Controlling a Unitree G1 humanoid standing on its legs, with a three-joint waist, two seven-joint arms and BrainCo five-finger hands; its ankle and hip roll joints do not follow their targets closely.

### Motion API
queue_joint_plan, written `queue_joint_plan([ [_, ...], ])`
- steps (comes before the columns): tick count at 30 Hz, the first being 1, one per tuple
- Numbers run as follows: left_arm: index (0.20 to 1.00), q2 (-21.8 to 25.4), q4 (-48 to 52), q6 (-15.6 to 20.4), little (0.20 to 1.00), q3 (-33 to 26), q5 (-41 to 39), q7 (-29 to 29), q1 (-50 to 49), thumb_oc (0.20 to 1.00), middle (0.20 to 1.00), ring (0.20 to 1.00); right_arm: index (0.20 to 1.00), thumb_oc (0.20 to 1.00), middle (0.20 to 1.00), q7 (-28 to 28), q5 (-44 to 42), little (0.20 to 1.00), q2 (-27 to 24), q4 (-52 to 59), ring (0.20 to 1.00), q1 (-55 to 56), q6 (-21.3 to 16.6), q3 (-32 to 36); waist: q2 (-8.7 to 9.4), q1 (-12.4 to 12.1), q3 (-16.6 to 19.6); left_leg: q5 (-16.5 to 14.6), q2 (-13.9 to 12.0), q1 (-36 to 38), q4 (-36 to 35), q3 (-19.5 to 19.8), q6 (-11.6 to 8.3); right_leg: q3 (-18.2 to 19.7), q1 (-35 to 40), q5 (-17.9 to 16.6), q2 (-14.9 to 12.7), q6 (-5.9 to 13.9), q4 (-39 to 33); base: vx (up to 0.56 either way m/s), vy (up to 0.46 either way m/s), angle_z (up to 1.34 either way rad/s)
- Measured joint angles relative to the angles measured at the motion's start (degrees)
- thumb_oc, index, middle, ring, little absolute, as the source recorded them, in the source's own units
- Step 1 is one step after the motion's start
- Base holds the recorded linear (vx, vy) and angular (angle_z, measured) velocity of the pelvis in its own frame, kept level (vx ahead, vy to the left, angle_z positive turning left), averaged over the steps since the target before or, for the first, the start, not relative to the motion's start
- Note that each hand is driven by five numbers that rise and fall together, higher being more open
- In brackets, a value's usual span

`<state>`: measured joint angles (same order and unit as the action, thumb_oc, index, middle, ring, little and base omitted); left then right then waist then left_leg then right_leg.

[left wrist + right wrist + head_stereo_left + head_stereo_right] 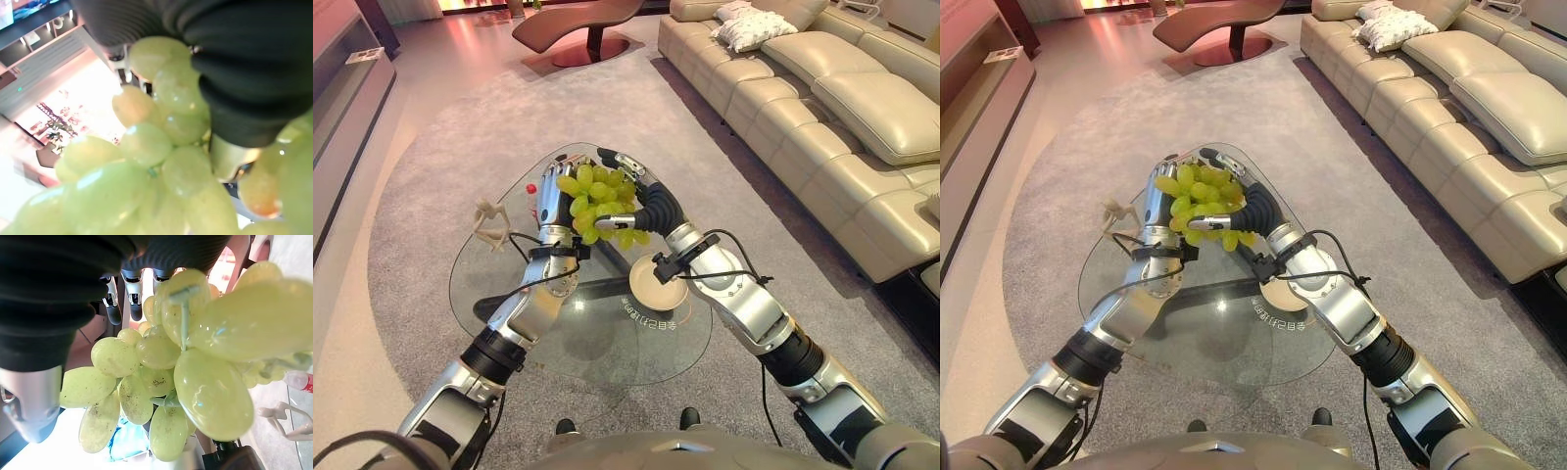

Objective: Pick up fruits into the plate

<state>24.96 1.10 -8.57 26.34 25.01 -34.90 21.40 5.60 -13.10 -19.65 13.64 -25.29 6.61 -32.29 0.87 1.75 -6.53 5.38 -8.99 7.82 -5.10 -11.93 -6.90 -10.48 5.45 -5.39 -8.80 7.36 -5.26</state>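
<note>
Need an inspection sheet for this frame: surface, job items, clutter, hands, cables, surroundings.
Surface: glass coffee table, rounded, on a grey rug.
Job's things: bunch of green grapes held up between both hands, above the table; beige plate on the glass beneath the right forearm, nothing seen in it.
Clutter: small pale figurine and a red-capped bottle at the table's left side.
Hands: left hand against the bunch's left side; right hand wrapped over its far right side.
Cables: nothing seen apart from the robot's own.
Surroundings: cream sofa to the right, brown lounge chair far off.
</note>
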Motion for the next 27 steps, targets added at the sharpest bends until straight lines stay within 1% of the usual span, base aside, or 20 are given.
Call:
queue_joint_plan([
  [5, 0.2, 0.91, 0.0, -0.04, 0.2, -0.69, -0.06, -0.86, 0.0, 0.2, 0.2, 0.2, 1.0, 1.0, 1.0, -0.84, -0.03, 1.0, 0.11, 0.32, 1.0, -0.04, 0.7, 0.07, -0.02, 0.04, 0.01, 0.0, 0.0, 0.0, 0.0, 0.05, 0.0, -0.06, 0.02, 0.0, -0.01, 0.0, 0.0, 0.0, 0.0, 0.0],
  [8, 0.2, 0.89, 0.45, -0.07, 0.2, -4.12, -0.18, -1.35, 0.01, 0.2, 0.2, 0.2, 1.0, 1.0, 1.0, -0.95, -0.14, 1.0, 0.08, 0.32, 1.0, -0.03, 1.87, 0.02, -0.04, 0.12, 0.02, 0.0, 0.01, 0.01, 0.0, 0.05, 0.0, -0.06, 0.03, 0.0, -0.01, 0.0, 0.0, 0.0, 0.0, 0.0],
  [10, 0.2, 0.91, 1.3, -0.07, 0.2, -4.88, -0.19, -1.43, 0.16, 0.2, 0.2, 0.2, 1.0, 1.0, 1.0, -0.99, -0.21, 1.0, 0.1, 0.31, 1.0, -0.03, 2.31, 0.02, -0.04, 0.03, 0.02, 0.0, 0.02, 0.01, 0.0, 0.06, 0.0, -0.08, 0.04, 0.0, -0.02, 0.0, 0.0, 0.0, 0.0, 0.0],
  [11, 0.2, 0.91, 1.84, -0.08, 0.2, -4.88, -0.2, -1.44, 0.19, 0.2, 0.2, 0.2, 0.589, 0.589, 0.589, -0.98, -0.22, 0.589, 0.11, 0.31, 0.589, -0.03, 2.48, 0.03, -0.04, 0.0, 0.03, 0.0, 0.03, 0.01, 0.0, 0.08, 0.0, -0.09, 0.05, 0.0, -0.04, 0.0, 0.0, 0.0, 0.0, 0.0],
  [12, 0.2, 0.89, 2.48, -0.1, 0.2, -4.88, -0.2, -1.43, 0.19, 0.2, 0.2, 0.2, 0.2, 0.2, 0.2, -0.93, -0.22, 0.2, 0.15, 0.3, 0.2, -0.03, 2.56, 0.03, -0.04, 0.01, 0.03, 0.0, 0.04, 0.01, 0.0, 0.07, 0.0, -0.09, 0.04, 0.0, -0.05, 0.0, 0.0, 0.0, 0.0, 0.0],
  [16, 0.2, 0.62, 2.8, -0.14, 0.2, -4.67, -0.18, -1.06, 0.19, 0.2, 0.2, 0.2, 0.2, 0.2, 0.2, -0.75, 0.1, 0.2, 0.05, 0.26, 0.2, -0.04, 2.66, 1.35, -0.06, 0.05, 0.04, 0.01, 0.05, 0.03, 0.01, 0.05, 0.0, -0.06, 0.02, 0.0, -0.05, 0.0, 0.0, 0.0, 0.0, 0.0],
  [22, 0.2, 0.38, 2.96, -0.14, 0.2, -3.4, -0.11, -0.69, 0.19, 0.2, 0.2, 0.2, 0.2, 0.2, 0.2, -0.54, 0.8, 0.2, 0.14, 0.14, 0.2, -0.15, 3.93, 2.22, -0.07, 0.13, 0.04, 0.0, 0.05, 0.07, 0.01, -0.1, 0.0, 0.08, -0.05, 0.0, -0.04, 0.0, 0.0, 0.0, 0.0, 0.0],
  [26, 0.2, 0.37, 3.78, -0.65, 0.2, -3.54, -0.11, -0.69, 0.19, 0.2, 0.2, 0.2, 0.2, 0.2, 0.2, -0.53, 0.77, 0.2, 0.12, 0.15, 0.2, -0.28, 4.21, 2.1, -0.08, 0.12, 0.05, 0.0, 0.05, 0.09, 0.01, -0.12, 0.0, 0.1, -0.02, 0.0, -0.04, 0.0, 0.0, 0.0, 0.0, 0.0],
  [27, 0.2, 0.37, 4.25, -1.29, 0.2, -3.54, -0.12, -0.69, 0.19, 0.2, 0.2, 0.2, 0.2, 0.2, 0.2, -0.53, 0.76, 0.2, 0.12, 0.15, 0.2, -0.28, 4.21, 2.1, -0.08, 0.11, 0.05, 0.01, 0.05, 0.09, 0.01, -0.12, 0.0, 0.09, -0.02, 0.0, -0.04, 0.0, 0.0, 0.0, 0.0, 0.0],
])
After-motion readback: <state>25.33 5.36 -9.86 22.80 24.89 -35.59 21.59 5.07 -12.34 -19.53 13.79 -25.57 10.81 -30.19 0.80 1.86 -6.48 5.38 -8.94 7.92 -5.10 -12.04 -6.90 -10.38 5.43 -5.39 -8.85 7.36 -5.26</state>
